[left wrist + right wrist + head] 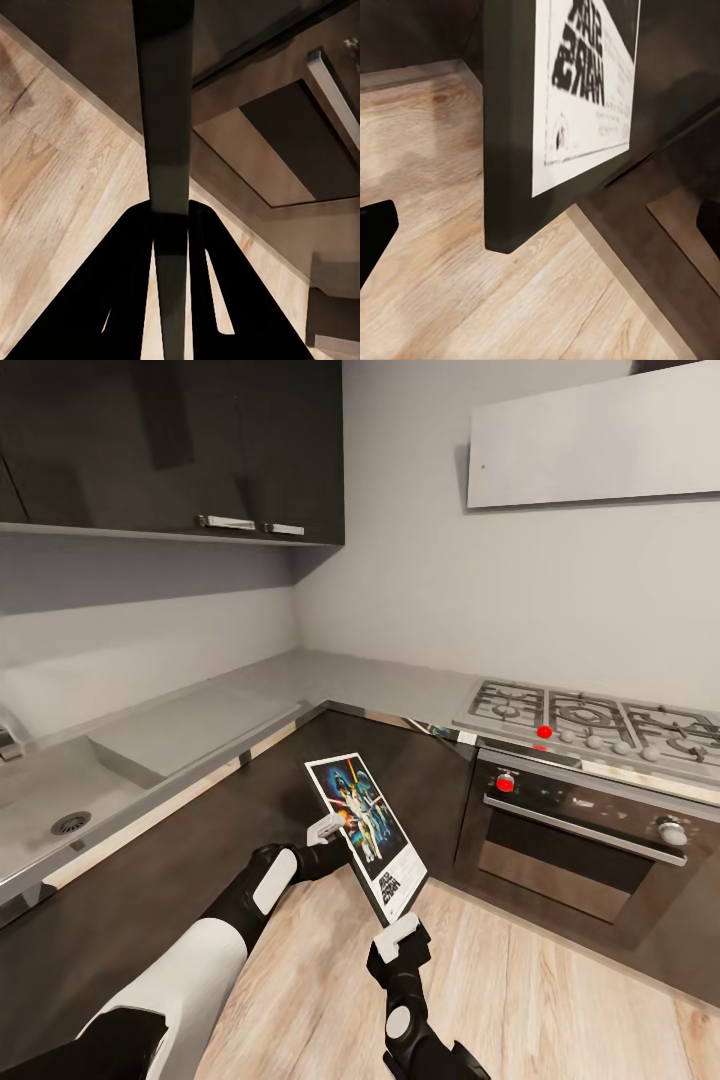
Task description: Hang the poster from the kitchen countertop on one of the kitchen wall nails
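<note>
Corner kitchen with grey walls and a wooden floor

Plain light-grey walls (420,540) are seen meeting in a corner, with dark wall cabinets (200,440) mounted high on one side and a pale rectangular panel (590,445) fixed on the other. A recessed sink (50,810) with a round drain is set at one side, and a steel gas hob (590,720) with one red and several grey knobs is placed above a built-in oven (580,840) with a bar handle. Dark brown base cabinets (150,870) are run below. The floor (560,1000) is laid in light wooden planks, and soft, even light is cast throughout
</note>
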`<state>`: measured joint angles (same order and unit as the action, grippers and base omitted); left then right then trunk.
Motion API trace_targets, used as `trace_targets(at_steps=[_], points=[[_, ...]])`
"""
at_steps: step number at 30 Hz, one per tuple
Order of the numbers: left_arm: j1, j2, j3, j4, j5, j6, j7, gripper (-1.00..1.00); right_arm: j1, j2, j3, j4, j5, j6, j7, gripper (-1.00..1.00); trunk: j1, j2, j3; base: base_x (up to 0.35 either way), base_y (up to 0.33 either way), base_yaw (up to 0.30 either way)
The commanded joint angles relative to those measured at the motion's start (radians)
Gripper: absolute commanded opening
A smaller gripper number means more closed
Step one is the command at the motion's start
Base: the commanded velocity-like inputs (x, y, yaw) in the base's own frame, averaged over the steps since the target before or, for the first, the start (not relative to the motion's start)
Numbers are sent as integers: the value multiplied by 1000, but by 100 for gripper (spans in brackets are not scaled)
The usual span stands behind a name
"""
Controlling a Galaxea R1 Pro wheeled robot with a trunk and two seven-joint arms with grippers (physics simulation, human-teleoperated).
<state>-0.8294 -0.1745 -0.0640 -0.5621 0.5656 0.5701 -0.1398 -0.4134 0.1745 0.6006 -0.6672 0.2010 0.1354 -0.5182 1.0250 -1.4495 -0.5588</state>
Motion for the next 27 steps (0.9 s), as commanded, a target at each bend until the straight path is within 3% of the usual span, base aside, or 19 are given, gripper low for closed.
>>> trace_targets(at_steps=[1,15,27], points=[[0,0,0,-1,-1,4,-1,-100,-1,0,2,0,10,10,-5,100,0,-1,-1,0,0,0],[-1,0,1,-1,-1,4,-1,-100,-1,0,1,-31,9,7,-9,100,0,-1,-1,0,0,0],[-1,0,1,-1,-1,5,-3,-100,-1,0,1,-34,-27,7,-6,100,0,-1,-1,0,0,0]])
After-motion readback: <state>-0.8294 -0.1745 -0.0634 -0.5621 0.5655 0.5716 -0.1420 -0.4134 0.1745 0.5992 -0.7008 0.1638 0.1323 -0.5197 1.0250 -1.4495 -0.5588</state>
